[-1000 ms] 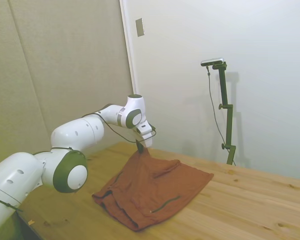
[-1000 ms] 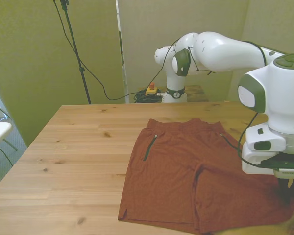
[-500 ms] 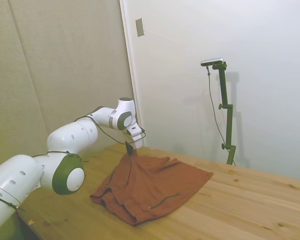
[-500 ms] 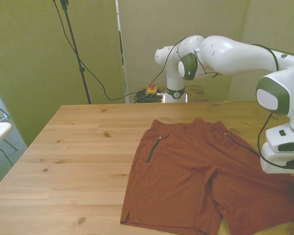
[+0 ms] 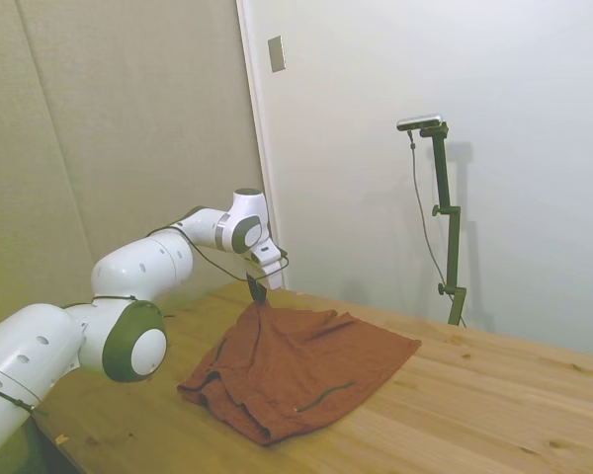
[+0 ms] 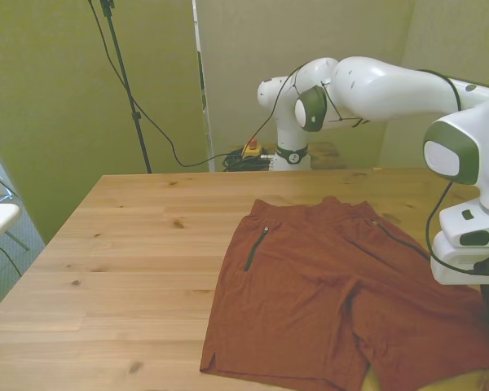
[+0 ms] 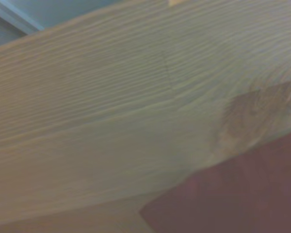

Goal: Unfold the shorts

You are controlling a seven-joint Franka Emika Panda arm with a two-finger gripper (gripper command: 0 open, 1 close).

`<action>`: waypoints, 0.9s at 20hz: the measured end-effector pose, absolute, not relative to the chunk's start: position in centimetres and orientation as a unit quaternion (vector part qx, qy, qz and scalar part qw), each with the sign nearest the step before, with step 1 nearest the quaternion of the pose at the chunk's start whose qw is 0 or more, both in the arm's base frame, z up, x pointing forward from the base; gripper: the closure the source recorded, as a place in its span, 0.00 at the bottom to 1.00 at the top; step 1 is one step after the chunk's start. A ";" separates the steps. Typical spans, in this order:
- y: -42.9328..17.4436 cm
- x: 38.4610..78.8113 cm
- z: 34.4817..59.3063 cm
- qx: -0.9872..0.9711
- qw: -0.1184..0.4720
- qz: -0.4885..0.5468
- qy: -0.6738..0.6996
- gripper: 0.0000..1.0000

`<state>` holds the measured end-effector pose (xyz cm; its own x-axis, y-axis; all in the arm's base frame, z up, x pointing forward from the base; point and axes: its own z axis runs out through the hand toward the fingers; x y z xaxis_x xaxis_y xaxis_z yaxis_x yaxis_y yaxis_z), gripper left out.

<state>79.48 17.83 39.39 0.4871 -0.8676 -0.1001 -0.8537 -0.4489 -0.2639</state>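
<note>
Rust-red shorts (image 6: 326, 301), one pair, lay on the table (image 6: 122, 269); gripper (image 5: 258, 295) opened at a leg corner, letting it go.

I see a lab test room: bare padded walls (image 5: 128, 128), a lone wooden table (image 6: 122, 269), cables (image 6: 159, 130) trailing, an emergency-stop button (image 6: 251, 147).

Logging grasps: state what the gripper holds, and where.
The gripper is letting go of the shorts at a leg edge, at the front view's right.
</note>
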 end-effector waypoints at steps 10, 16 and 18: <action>14.6 77.3 45.5 -0.860 0.038 -0.053 0.506 0.00; 14.9 76.6 46.9 -0.881 0.033 -0.048 0.470 0.00; 15.1 76.7 47.1 -0.881 0.038 -0.054 0.469 0.00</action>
<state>76.72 15.10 47.11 0.5545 -0.8300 0.0601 -0.8218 -0.5575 -0.1176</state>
